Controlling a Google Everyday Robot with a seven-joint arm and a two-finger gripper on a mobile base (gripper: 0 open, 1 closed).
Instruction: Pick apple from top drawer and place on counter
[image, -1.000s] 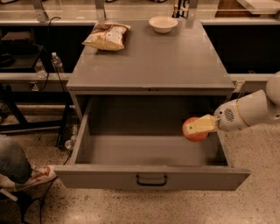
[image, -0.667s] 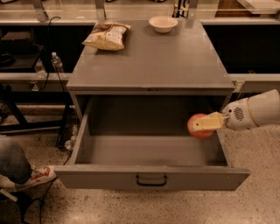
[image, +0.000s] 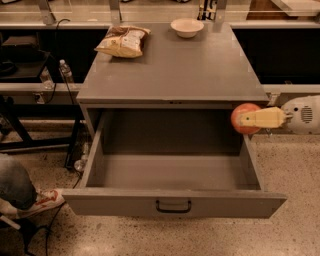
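Note:
The top drawer (image: 172, 202) stands pulled wide open, with a black handle on its front panel, and its inside shows no objects. My gripper (image: 245, 119) reaches in from the right and is shut on the red-orange apple (image: 243, 112). It holds the apple in the air above the drawer's right wall, just below the counter's front right corner. The counter (image: 175, 67) is the flat grey top of the cabinet behind the drawer.
A chip bag (image: 123, 41) lies at the counter's back left and a white bowl (image: 187, 27) at its back middle. A person's shoe and leg (image: 30, 197) are on the floor at the left. Dark shelving and a bottle (image: 65, 71) stand left of the cabinet.
My gripper has lifted the apple up and to the right, out of the drawer's inside to above its right wall, near the counter's edge.

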